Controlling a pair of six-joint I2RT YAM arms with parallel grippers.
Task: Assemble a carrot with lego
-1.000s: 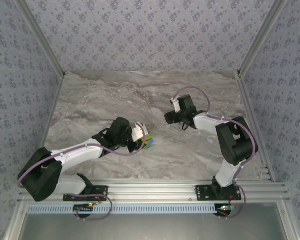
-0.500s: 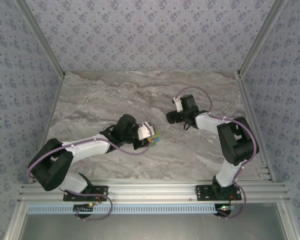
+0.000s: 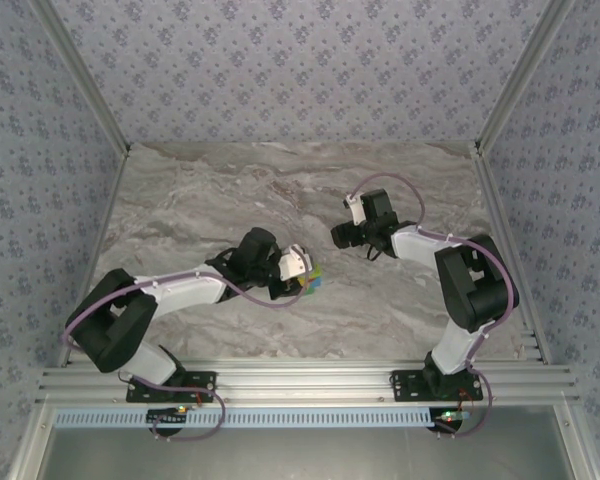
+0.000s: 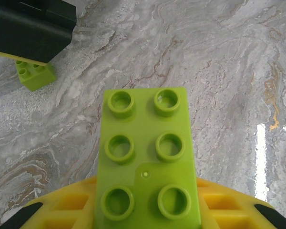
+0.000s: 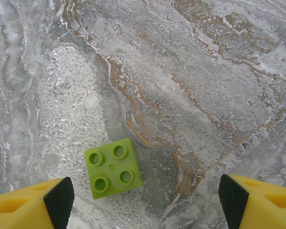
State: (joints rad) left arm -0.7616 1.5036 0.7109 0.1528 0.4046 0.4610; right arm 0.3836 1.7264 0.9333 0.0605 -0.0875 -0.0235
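Moved since earlier: the left arm has carried the carrot [image 3: 313, 273] a little toward the right arm, which has hardly shifted.
Left pincer [image 3: 302, 268]: closed tight on the carrot [image 4: 145, 157]; its lime studded end sticks out past the yellow fingers, above the desk [image 4: 219, 57].
Right pincer [image 5: 145, 202]: jaws wide apart, holding nothing, hanging over a loose lime brick [image 5: 113, 168].
Lime brick: flat on the desk with studs up. In the right wrist view it sits nearer the left-hand finger and is slightly turned against the jaw line.
Step in hand: probably picking up this brick to add to the carrot.
Doing it well: centre over the brick and twist the wrist until the fingers face its flat sides. Descend straight and close gently, keeping the carrot steady meanwhile.
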